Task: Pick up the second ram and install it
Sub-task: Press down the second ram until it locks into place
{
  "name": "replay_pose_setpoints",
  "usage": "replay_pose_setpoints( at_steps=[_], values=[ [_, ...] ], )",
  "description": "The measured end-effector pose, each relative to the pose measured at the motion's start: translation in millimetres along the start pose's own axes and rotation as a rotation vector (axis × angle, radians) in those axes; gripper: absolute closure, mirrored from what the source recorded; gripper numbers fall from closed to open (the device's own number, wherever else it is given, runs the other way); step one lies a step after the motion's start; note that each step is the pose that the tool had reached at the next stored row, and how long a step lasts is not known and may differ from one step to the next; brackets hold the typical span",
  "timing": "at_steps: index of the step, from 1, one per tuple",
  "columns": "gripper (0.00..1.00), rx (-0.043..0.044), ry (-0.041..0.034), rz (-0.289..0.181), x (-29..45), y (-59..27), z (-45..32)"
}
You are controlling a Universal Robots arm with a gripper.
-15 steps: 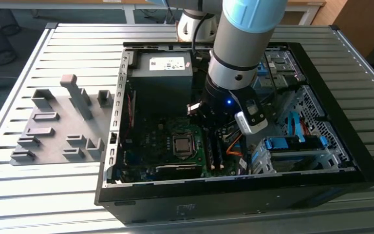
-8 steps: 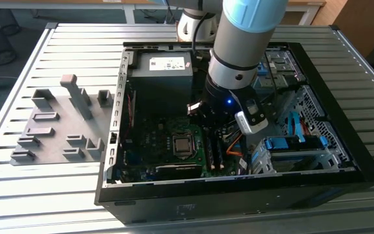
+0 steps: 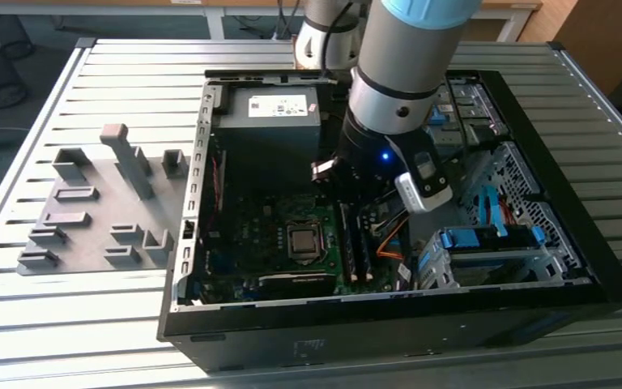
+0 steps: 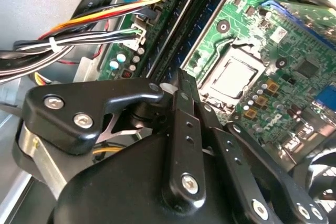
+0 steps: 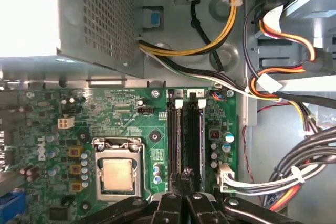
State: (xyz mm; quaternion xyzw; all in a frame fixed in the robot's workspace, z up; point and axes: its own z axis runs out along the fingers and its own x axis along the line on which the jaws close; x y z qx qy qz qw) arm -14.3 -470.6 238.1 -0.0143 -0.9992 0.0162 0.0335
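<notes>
My arm's gripper (image 5: pixel 185 176) hangs inside the open computer case (image 3: pixel 527 312), low over the memory slots (image 5: pixel 185 129) just beside the CPU socket (image 5: pixel 117 170). Fingers pinched nearly together w/ nothing visible between them. Two dark sticks sit in the slots; can't tell which is the second ram. Grey holder blocks (image 3: pixel 95 219) lie outside the case, well apart from the CPU socket.
</notes>
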Motion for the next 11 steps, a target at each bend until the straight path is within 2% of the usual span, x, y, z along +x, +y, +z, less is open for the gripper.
replay_pose_setpoints(
  at_steps=[11],
  values=[
    [0.89,-0.0002,0.0000,0.000,0.0,0.0,-0.9]
  ],
)
